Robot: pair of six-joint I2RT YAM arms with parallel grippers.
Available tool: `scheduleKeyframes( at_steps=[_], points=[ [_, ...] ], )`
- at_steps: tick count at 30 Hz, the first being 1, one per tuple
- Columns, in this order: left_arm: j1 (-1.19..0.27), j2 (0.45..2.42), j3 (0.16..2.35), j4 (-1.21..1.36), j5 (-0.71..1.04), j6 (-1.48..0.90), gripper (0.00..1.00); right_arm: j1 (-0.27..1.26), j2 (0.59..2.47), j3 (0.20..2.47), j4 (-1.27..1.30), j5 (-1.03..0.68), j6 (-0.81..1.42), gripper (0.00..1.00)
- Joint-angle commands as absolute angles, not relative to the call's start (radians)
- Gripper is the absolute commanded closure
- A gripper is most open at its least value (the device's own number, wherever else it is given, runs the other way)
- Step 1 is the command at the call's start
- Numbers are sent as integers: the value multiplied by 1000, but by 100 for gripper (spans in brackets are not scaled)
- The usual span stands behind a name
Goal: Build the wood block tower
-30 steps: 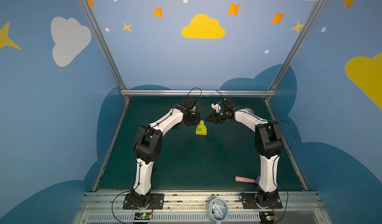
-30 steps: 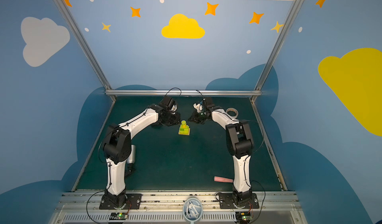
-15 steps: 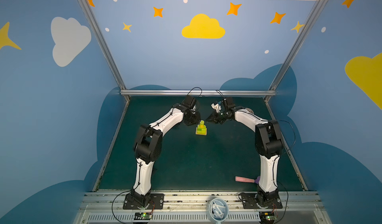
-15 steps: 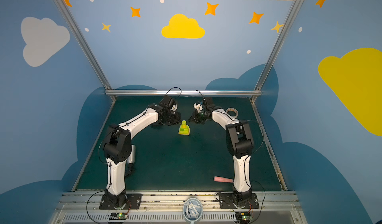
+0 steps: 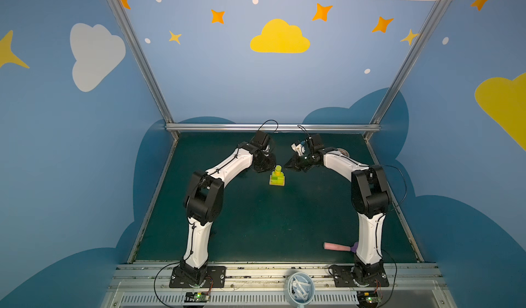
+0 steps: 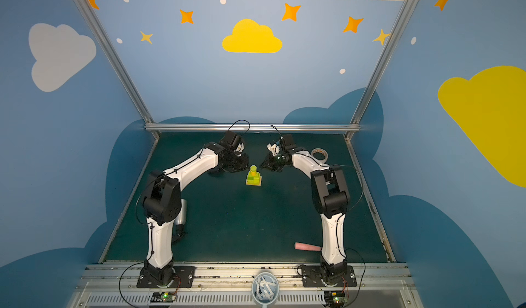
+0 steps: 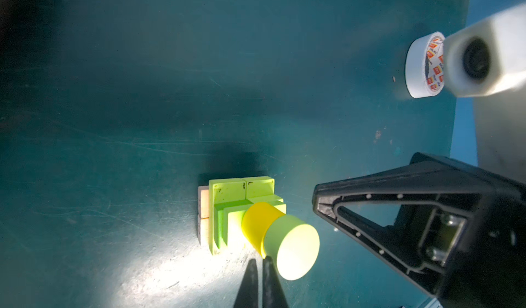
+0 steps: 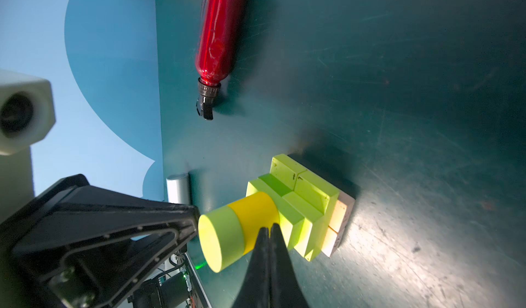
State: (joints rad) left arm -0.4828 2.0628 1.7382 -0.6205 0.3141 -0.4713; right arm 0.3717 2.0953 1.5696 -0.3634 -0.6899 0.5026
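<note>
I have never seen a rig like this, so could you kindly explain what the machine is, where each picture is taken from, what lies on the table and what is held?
These are two white-and-black robot arms bolted at the near edge of a dark green table. Two pictures look down from one overhead stereo camera; the other two come from a camera on each arm's wrist. Between the arms stands a small stepped tower of wood blocks, a yellow cylinder and a lime cylinder topmost. Elsewhere lie a white tape roll, a pink-handled tool and a red bottle. The left fingers and right fingers are shut, hold nothing, and hover close beside the tower's top.
</note>
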Motion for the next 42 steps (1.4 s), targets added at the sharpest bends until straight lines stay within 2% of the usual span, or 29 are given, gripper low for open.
scheduleKeyframes(
  at_steps=[1,42],
  points=[
    [-477,2055,1752,-643,293,-463,92,373,2048,1560,-351,-693,510,100],
    [-464,2039,1710,-626,297,-468,92,401,2050,1589,-367,-691,503,100]
  ],
)
